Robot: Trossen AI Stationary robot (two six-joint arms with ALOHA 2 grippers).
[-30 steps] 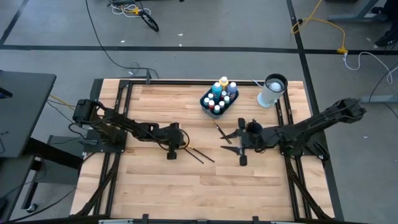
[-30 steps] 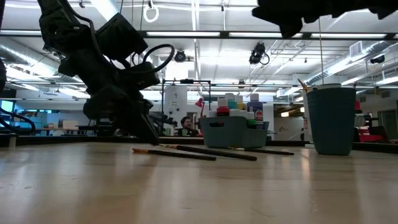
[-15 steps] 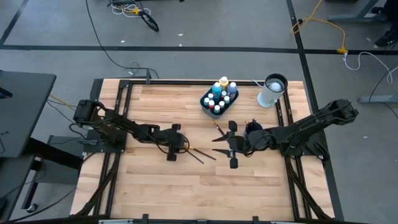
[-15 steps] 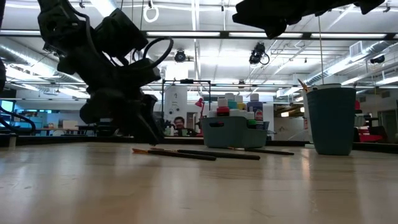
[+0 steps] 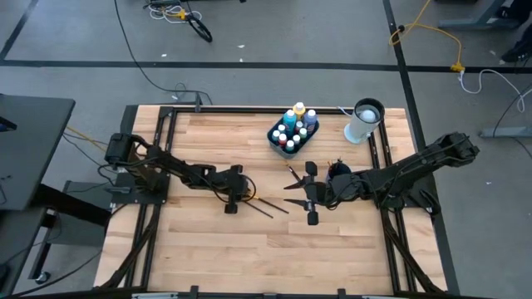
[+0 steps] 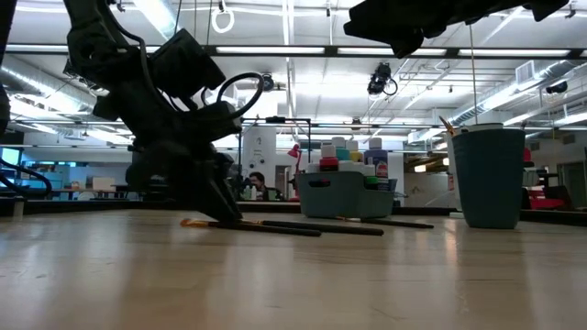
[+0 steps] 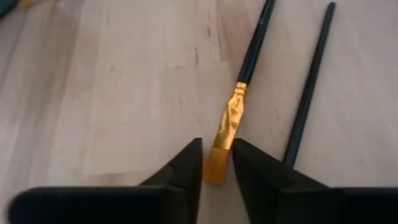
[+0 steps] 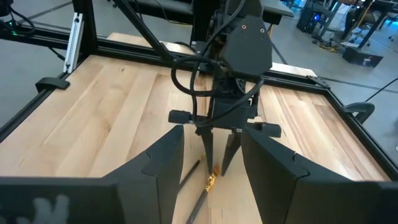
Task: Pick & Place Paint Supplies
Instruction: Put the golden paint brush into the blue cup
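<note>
The left gripper (image 5: 242, 196) is down at the desk (image 5: 208, 249) left of centre, its fingers (image 7: 186, 168) standing a little apart on either side of the bristle tip of a brush (image 7: 231, 121). They straddle that tip but are not yet clamped on it, and the brush lies flat on the wood. A second brush (image 7: 308, 87) lies just beside it, also flat.

Further right, a third brush (image 5: 297, 177) lies between the two arms, near the bin (image 5: 274, 135). The bin sits at the far middle of the desk with the bottles (image 5: 293, 129) already packed inside it.

The right gripper (image 5: 301, 193) hovers above the desk right of centre, fingers apart and holding nothing. Beyond it, the white cup (image 5: 364, 121) stands at the far right corner.

As I judge it, the bottles are done and the brushes remain: at least three are on the desk, and the first is only about to be gripped.
</note>
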